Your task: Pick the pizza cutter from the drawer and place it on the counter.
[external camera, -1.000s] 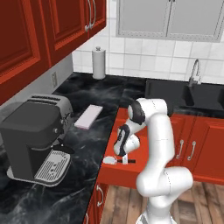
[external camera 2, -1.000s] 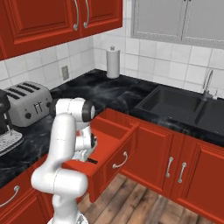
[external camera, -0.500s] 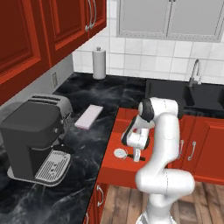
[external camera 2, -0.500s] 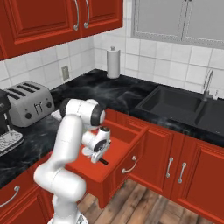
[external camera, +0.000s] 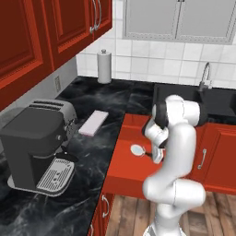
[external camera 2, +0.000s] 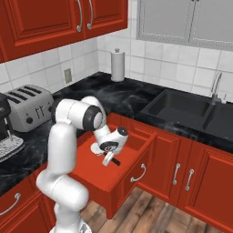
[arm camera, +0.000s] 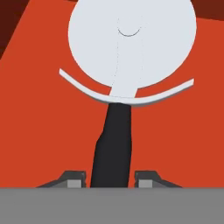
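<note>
1. From the left base view, the robot's arm bends down into the open red drawer [external camera: 124, 166]. The pizza cutter [external camera: 137, 150] lies low in the drawer, its round white blade poking out to one side of the fingers [external camera: 155, 156]. The black worktop [external camera: 99, 99] is up beside the drawer, with a pale pink block [external camera: 93, 123] lying on it.

2. From the right base view, the fingers [external camera 2: 109, 159] are down by the drawer floor [external camera 2: 98, 175]. The thin black handle [external camera 2: 115, 160] sticks out just past them and the blade [external camera 2: 97, 148] shows on the other side.

3. From the hand view, the black handle [arm camera: 112, 148] runs right between the two fingertips [arm camera: 73, 176], and the big white blade [arm camera: 131, 46] sits straight ahead of them. The fingers are still open around the handle.

4. I think the reaching step is just done. Next the fingers should close on the handle and the arm should lift the cutter straight up, clear of the drawer walls, then carry it over to the worktop and set it down.

5. I can't see any words, names or labels anywhere.
</note>
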### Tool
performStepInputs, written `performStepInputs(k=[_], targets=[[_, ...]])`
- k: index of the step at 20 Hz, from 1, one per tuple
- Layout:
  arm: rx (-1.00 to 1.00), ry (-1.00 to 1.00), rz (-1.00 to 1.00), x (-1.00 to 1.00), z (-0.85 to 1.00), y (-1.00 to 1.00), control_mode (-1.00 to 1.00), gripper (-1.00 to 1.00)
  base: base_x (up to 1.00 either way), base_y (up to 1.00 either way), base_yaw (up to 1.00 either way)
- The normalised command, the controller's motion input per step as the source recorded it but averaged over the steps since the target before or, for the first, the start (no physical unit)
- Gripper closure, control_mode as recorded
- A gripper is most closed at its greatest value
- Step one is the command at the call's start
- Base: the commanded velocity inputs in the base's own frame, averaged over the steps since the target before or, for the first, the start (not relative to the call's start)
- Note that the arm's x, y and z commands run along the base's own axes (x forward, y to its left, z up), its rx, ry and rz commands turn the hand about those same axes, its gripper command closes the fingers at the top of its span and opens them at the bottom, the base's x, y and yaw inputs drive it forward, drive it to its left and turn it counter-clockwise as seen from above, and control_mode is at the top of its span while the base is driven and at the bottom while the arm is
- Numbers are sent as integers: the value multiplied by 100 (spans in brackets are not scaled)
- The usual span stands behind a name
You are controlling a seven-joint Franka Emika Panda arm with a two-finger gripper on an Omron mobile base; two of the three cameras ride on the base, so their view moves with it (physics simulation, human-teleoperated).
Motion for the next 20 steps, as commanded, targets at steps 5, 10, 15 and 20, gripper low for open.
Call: performStepInputs(k=[5,10,15,20], targets=[[0,-25,13,46,100,62,-100,100,0,0,0],[-1,-36,25,48,100,86,-100,100,0,0,0],[-10,-27,35,38,100,74,-100,100,0,0,0],[-27,-14,42,28,85,99,-100,100,0,0,0]])
